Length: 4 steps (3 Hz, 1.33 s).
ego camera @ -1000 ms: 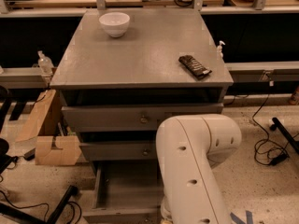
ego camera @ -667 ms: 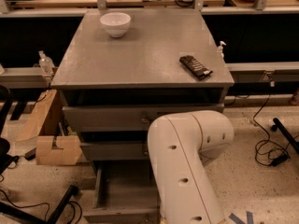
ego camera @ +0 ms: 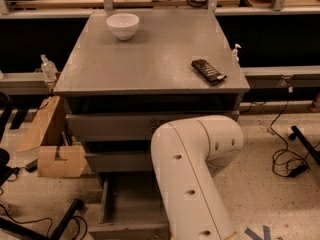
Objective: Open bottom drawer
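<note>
The grey bottom drawer [ego camera: 129,201] of the grey metal cabinet [ego camera: 150,59] stands pulled out at floor level, its plain grey inside showing. It sits below two taller grey drawer fronts, the top drawer [ego camera: 107,127] and the middle drawer [ego camera: 116,161], which both look closed. The thick white robot arm [ego camera: 192,174] bends in front of the cabinet's right half, covering part of all three drawers. The gripper is out of view beyond the bottom edge of the picture, so whether it is apart or together cannot be told. On the cabinet top, a round white bowl [ego camera: 122,25] sits at the back left and a dark flat rectangular packet [ego camera: 208,71] lies near the right edge. A brown cardboard box [ego camera: 54,160] rests on the floor just left of the cabinet.
</note>
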Each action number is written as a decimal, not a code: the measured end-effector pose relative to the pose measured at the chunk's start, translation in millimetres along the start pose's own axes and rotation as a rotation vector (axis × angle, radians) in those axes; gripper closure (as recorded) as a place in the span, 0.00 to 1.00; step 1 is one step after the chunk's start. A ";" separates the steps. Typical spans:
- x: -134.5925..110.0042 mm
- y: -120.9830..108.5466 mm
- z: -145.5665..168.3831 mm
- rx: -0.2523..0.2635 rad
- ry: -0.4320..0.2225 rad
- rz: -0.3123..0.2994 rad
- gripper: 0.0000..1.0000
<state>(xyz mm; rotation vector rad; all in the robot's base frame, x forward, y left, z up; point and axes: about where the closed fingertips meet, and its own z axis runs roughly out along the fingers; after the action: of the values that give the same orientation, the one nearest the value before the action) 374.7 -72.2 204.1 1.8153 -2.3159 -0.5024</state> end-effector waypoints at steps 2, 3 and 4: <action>-2.6 -4.8 -1.6 0.000 0.000 0.000 1.00; -3.3 -5.9 -2.0 0.000 0.000 0.000 1.00; -3.7 -6.7 -2.3 0.000 0.000 0.000 1.00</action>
<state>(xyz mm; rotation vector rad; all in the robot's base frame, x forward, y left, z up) 382.4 -70.5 204.2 1.8149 -2.3160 -0.5026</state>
